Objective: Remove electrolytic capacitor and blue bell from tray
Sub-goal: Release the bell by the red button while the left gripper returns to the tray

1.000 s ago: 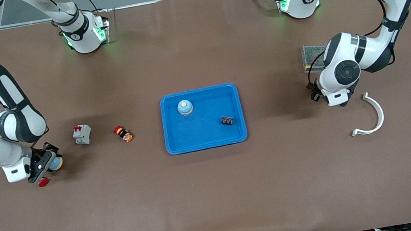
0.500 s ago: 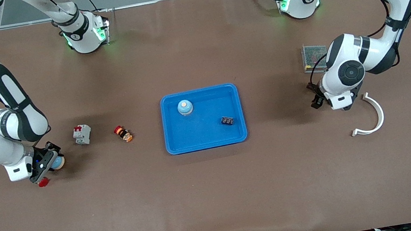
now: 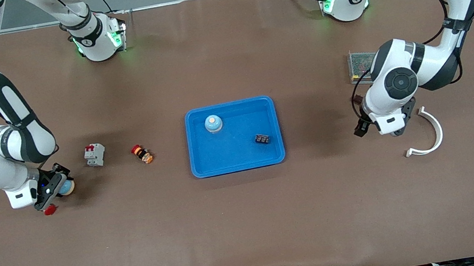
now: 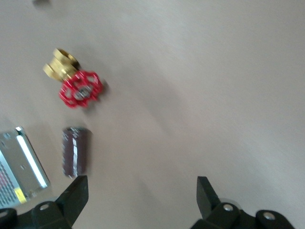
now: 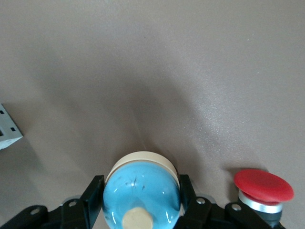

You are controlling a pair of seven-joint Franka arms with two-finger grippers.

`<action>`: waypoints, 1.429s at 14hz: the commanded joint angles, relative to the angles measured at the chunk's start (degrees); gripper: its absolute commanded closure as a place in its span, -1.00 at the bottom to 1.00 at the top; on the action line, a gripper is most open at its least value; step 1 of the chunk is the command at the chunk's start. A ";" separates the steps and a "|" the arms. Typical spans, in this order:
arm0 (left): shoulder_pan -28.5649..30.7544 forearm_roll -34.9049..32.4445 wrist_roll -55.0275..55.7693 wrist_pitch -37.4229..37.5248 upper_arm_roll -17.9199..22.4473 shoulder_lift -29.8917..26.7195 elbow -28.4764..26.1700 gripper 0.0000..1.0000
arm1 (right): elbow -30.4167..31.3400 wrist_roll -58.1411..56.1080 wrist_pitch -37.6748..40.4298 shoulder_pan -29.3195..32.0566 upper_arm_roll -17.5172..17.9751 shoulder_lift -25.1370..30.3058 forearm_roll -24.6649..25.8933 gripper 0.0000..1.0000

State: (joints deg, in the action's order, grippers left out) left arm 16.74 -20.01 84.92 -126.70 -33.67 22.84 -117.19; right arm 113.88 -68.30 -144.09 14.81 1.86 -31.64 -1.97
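A sky-blue bell [image 5: 141, 191] with a cream rim sits between the fingers of my right gripper [image 5: 141, 196], which is shut on it; this held bell [image 3: 66, 187] and right gripper [image 3: 52, 192] are low over the table at the right arm's end. A second blue bell [image 3: 213, 123] stands in the blue tray [image 3: 235, 154]. The dark maroon capacitor [image 4: 75, 151] lies on the table just outside one finger of my left gripper [image 4: 141, 191]. That gripper is open with nothing between its fingers. In the front view the left gripper [image 3: 360, 128] partly hides the capacitor.
A black terminal block [image 3: 262, 138] lies in the tray. A white breaker [image 3: 94, 154], a red-yellow switch [image 3: 142, 154] and a red push button [image 3: 49, 209] lie near the right gripper. A red-handled brass valve [image 4: 78, 87], a perforated board [image 3: 361, 66] and a white curved piece [image 3: 430, 134] lie near the left gripper.
The left arm's hand has moved toward the front camera, away from the perforated board. The right gripper, still holding the bell, has barely shifted.
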 commanded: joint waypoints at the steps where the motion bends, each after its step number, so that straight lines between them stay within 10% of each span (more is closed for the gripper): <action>1: -4.16 1.20 4.44 1.72 -0.26 2.55 5.73 -1.00 | 1.61 -1.23 -0.75 1.45 1.13 1.41 -0.84 -0.16; 4: -8.02 1.46 7.70 2.34 -0.26 5.54 10.74 -1.00 | 1.61 -1.23 -0.75 1.45 1.13 1.32 -0.84 -0.34; 6: -11.71 1.46 12.70 2.34 -0.26 7.65 13.91 -1.00 | 1.61 -1.05 -0.66 1.54 1.22 1.32 -0.84 -0.99; 20: -27.63 0.58 33.71 1.99 1.76 18.55 26.05 -1.00 | -13.31 18.95 22.69 -5.57 2.27 5.80 -1.63 -1.00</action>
State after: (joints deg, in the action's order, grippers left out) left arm -9.56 -19.32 116.22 -125.82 -32.64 40.43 -92.85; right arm 104.14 -54.93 -125.74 11.16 4.32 -26.19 -3.15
